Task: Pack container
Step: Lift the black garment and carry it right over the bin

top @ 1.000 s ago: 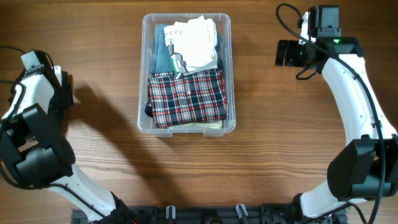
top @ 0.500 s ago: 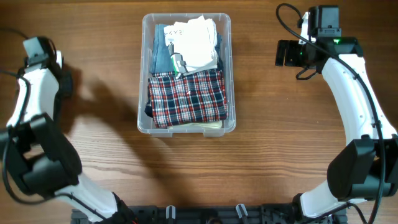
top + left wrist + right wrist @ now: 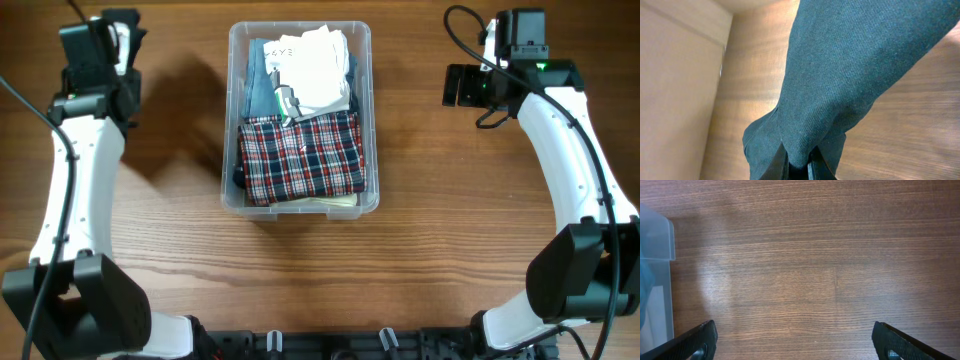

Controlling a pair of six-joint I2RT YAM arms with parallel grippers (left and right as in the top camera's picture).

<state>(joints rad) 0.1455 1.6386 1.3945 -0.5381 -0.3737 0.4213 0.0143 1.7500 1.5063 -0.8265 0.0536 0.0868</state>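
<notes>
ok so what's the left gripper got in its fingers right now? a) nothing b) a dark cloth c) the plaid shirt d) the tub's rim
b: the left wrist view shows the left gripper pinched shut on a dark cloth.

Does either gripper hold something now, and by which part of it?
The left gripper pinches a dark cloth by a bunched fold. The right gripper is open and empty.
</notes>
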